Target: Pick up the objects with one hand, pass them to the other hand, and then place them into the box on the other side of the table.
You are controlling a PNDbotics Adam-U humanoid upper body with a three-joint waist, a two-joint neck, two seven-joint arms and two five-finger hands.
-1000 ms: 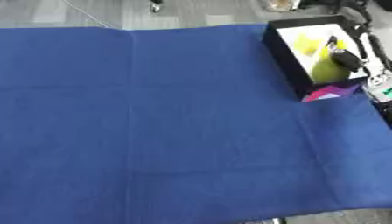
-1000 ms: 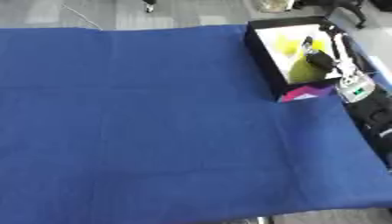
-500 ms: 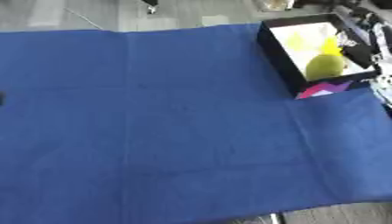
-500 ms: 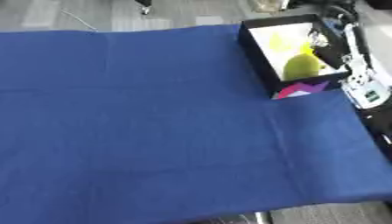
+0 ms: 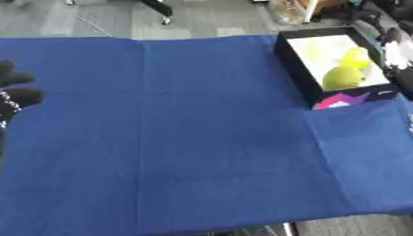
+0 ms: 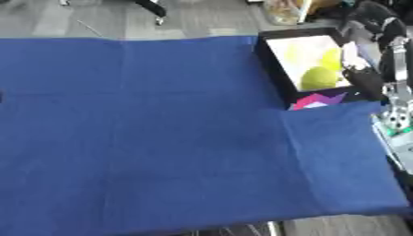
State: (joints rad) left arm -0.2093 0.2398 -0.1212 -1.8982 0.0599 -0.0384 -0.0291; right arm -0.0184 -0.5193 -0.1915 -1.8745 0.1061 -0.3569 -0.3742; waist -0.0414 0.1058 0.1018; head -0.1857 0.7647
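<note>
Right eye view: right robot hand [image 6: 364, 79] by the box [image 6: 274, 62], fingers unclear—it might catch the rim, tipping out the yellow balls [image 6: 319, 77]; left robot hand [image 5: 16, 94] unclear too.

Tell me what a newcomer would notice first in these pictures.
First, the blue cloth spread over nearly the whole table. Next, the black box at the far right, holding yellow-green objects. The right hand is at the box's right edge, and the left hand shows at the left edge.

No legible text or labels anywhere
</note>
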